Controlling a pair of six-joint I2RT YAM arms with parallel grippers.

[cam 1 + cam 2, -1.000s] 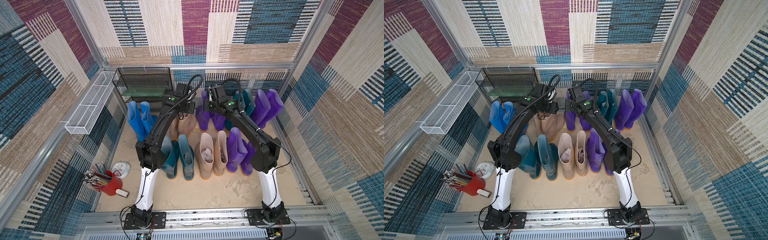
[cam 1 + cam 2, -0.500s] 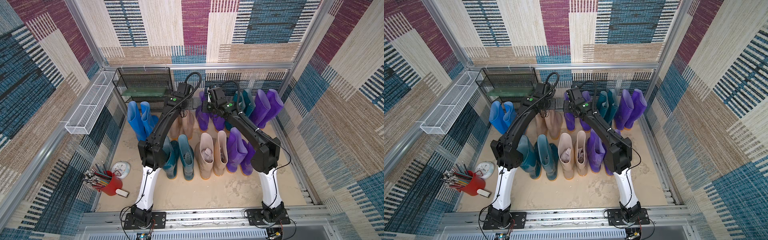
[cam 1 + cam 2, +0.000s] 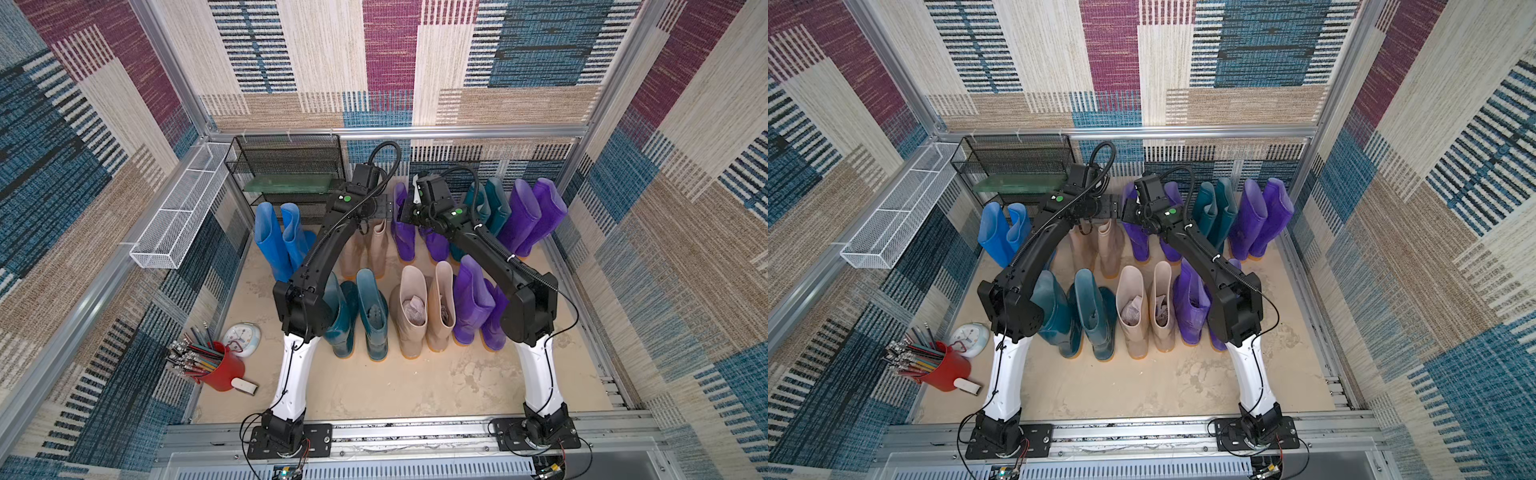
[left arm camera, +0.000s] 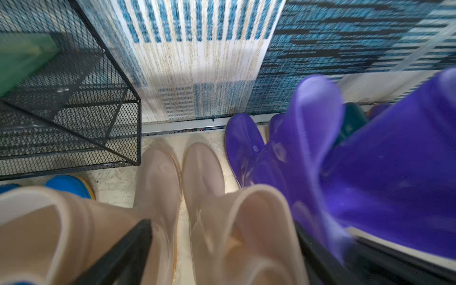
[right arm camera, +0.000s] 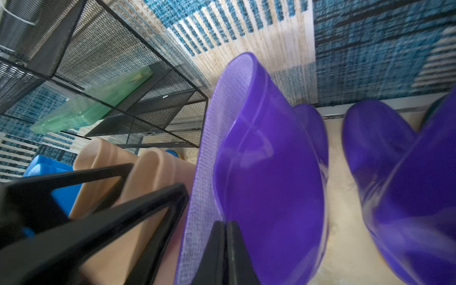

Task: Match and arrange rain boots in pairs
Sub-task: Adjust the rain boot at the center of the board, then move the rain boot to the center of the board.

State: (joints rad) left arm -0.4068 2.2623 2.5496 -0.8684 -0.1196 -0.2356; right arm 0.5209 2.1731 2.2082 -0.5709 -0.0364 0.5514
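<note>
R pincer (image 5: 225, 223) clenched on the shaft rim of a purple boot (image 5: 266, 172), back row, mid far edge of desk (image 3: 415, 386). L pincer (image 4: 222, 222) released, fingers wide either side of a beige boot (image 4: 249, 237) shaft, just beside the purple one; contact unclear, view blurred. Other boots stand in pairs. Back row: blue pair (image 3: 282, 241) far-left, teal pair (image 3: 488, 203), tall purple pair (image 3: 536, 212) far-right. Front row: front teal pair (image 3: 361, 316), front beige pair (image 3: 424, 307), front purple pair (image 3: 473, 303).

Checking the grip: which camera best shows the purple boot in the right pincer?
Right wrist view: purple boot fills it, rim in the right pincer. Both top views show it small, half hidden; left wrist view blurs it.
</note>
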